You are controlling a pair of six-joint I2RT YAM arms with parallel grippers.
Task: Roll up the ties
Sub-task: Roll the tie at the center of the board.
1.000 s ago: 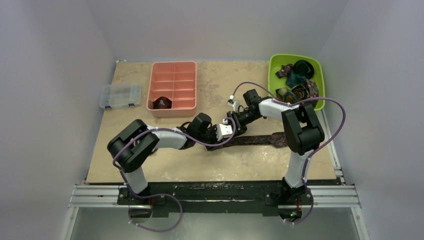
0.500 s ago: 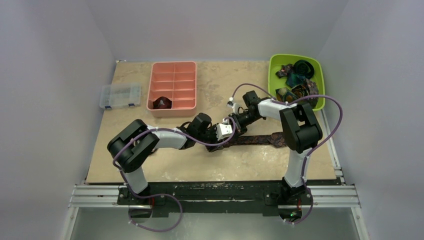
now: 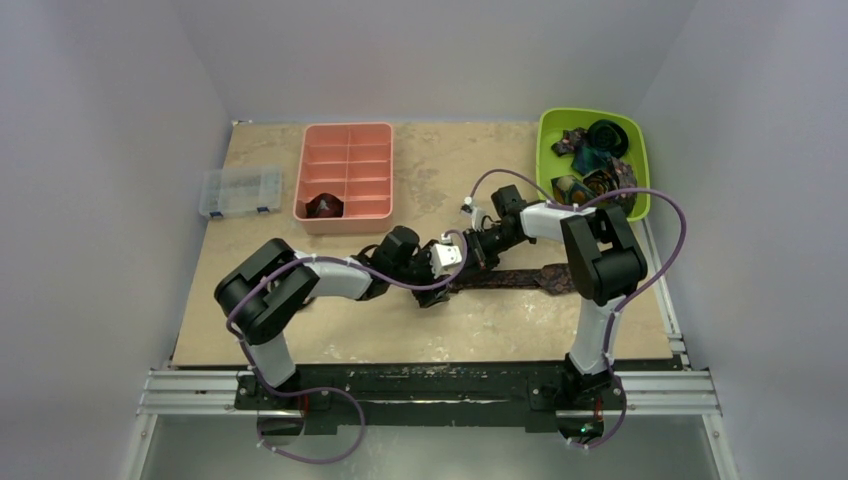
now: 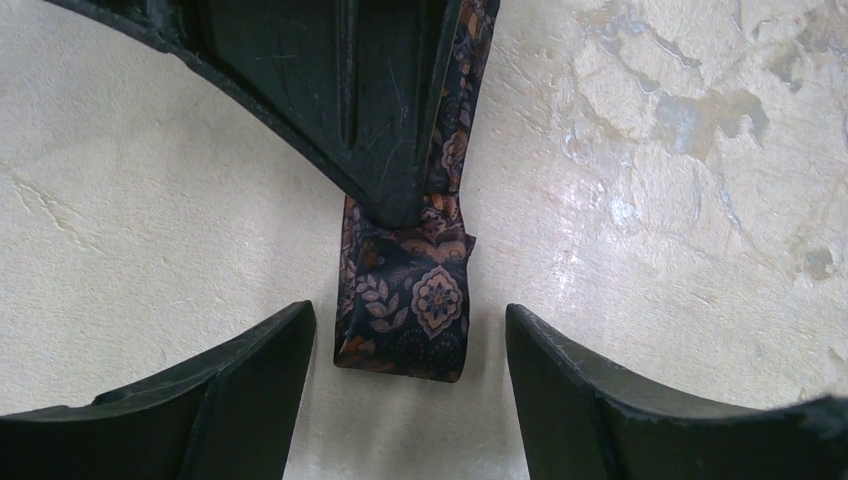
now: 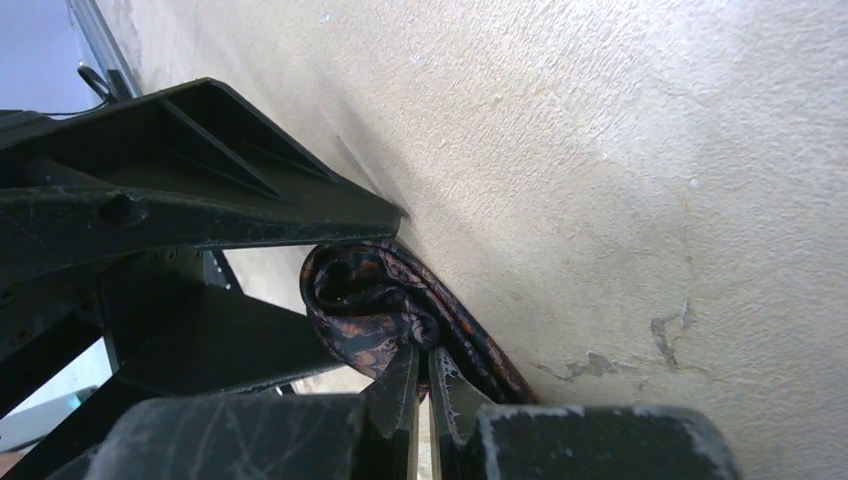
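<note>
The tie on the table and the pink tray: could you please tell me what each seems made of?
Tie: soft woven fabric, perhaps silk or polyester, faintly glossy; it curls into a roll and carries a floral print. Pink tray: probably moulded plastic, matte; uniform colour, rounded dividers.

Ties: one strip, the rest coiled
A dark floral tie (image 3: 510, 279) lies flat on the desk (image 3: 300, 330) right of centre, its left end curled over. One coil (image 3: 325, 206) sits in the pink tray's (image 3: 347, 127) near-left compartment. More coiled ties (image 3: 597, 165) fill the far-right green bin (image 3: 590, 113).
</note>
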